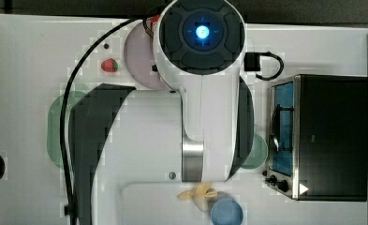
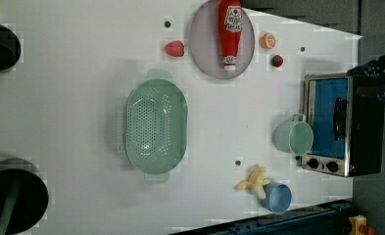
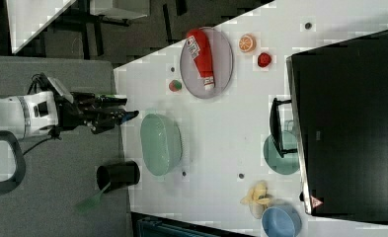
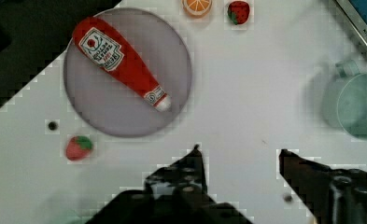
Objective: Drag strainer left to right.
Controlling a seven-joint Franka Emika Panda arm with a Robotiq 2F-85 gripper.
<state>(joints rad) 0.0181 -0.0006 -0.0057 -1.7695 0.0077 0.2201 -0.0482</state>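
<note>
The strainer [image 2: 156,126] is a pale mint-green oval bowl with small holes, lying on the white table in the left view. It also appears in the right view [image 3: 161,144], and its rim peeks out beside the arm in the top view [image 1: 55,126]. My gripper [image 3: 126,108] hangs off the strainer's upper end in the right view, apart from it. In the wrist view the gripper [image 4: 241,154] is open, its two dark fingertips [image 4: 196,156] wide apart over bare table, with nothing between them.
A grey plate [image 2: 200,49] carries a red ketchup bottle [image 2: 230,32]. Strawberries [image 2: 175,48], an orange slice [image 2: 267,40], a mint cup [image 2: 294,137], a toaster oven [image 2: 339,122], a banana [image 2: 253,181], a blue cup [image 2: 278,197] and black pots [image 2: 13,200] surround the strainer.
</note>
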